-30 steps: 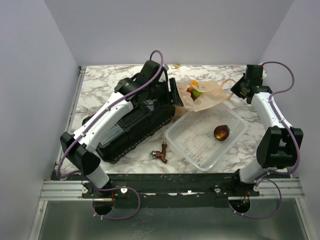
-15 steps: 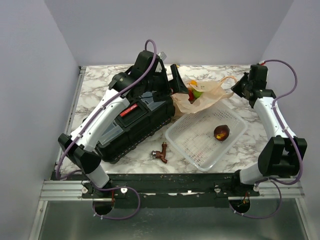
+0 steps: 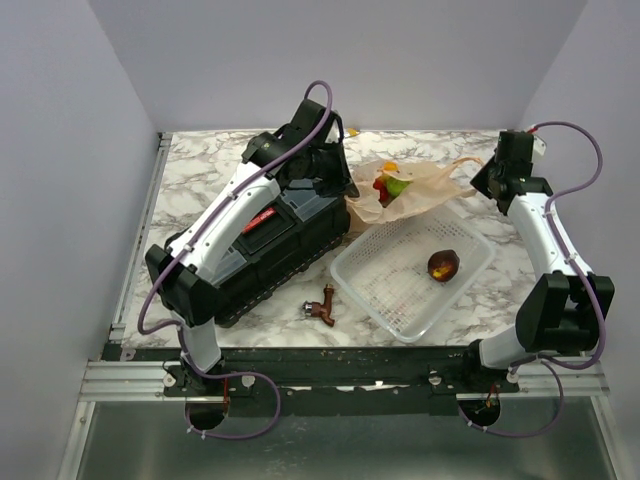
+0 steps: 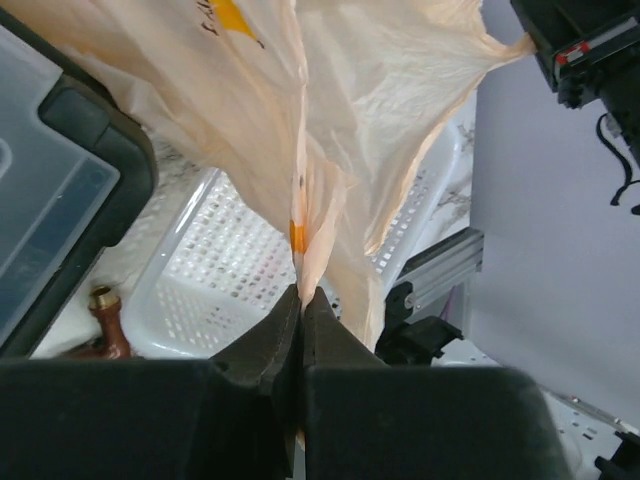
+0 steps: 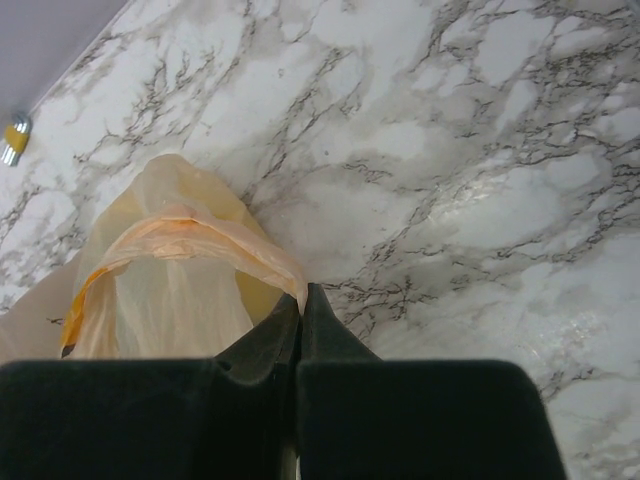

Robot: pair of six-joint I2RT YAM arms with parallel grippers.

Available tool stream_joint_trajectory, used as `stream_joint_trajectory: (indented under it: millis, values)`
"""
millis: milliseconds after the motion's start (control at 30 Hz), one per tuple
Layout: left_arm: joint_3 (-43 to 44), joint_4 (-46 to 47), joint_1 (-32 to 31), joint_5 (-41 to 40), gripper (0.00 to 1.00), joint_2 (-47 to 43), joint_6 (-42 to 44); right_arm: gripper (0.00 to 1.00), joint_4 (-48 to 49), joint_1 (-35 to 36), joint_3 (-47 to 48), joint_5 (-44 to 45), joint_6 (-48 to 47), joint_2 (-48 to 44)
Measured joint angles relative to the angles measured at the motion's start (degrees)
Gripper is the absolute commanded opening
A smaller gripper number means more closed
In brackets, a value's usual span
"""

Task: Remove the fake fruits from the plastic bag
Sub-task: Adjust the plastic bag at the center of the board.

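At upper centre, the plastic bag (image 3: 428,190), fake fruits (image 3: 391,185) inside, is being pinched by the left gripper (image 4: 302,303), just closed from wide. Its handle is being clamped by the right gripper (image 5: 302,300), likely readying emptying.

Translucent tan plastic bag (image 3: 428,188) with yellow-orange print; red, green and orange fake fruits (image 3: 392,186) inside. White mesh basket (image 3: 390,282), maroon-brown fruit (image 3: 443,264), black toolbox (image 3: 300,245), grey-veined white marble table (image 3: 200,170).
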Motion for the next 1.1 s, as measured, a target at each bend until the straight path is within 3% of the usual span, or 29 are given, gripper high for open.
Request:
stream_joint_trajectory:
  millis: [167,233,367,533,600,767,1000,1033,1100]
  values:
    - [-3.8,-0.4,0.1,-2.1,0.00,-2.1,2.6,0.01,-3.1,0.0,0.4,8.2,0.6,0.4]
    - [-8.9,0.1,0.1,-3.5,0.00,-5.3,3.4,0.06,-4.4,0.0,0.3,11.9,1.0,0.4]
    - [-16.6,2.8,0.0,-4.1,0.00,-11.3,4.1,0.39,-4.7,0.2,-0.7,13.4,1.1,0.2]
    - [-19.6,6.6,-0.1,-3.7,0.00,-14.0,4.1,0.75,-6.4,0.2,1.0,6.3,-1.7,-0.4]
    - [-19.5,8.1,-0.1,-3.1,0.00,-13.9,4.3,0.85,-8.9,0.2,4.5,4.1,-2.8,-0.4]
    - [-17.2,9.7,-0.1,-1.9,0.00,-12.8,5.0,0.98,-14.1,0.5,17.3,1.6,-5.7,-0.9]
    - [-15.1,10.5,-0.4,-0.3,0.00,-11.6,5.1,0.97,-16.0,6.5,29.3,-0.6,-10.2,-2.0]
    - [-15.0,10.5,-0.5,0.0,0.00,-11.5,5.0,0.89,-15.5,7.8,29.6,-2.1,-10.5,-2.0]
    - [-15.0,10.5,-0.6,0.3,0.00,-11.1,4.9,0.62,-13.8,10.0,28.5,-6.7,-10.5,-2.2]
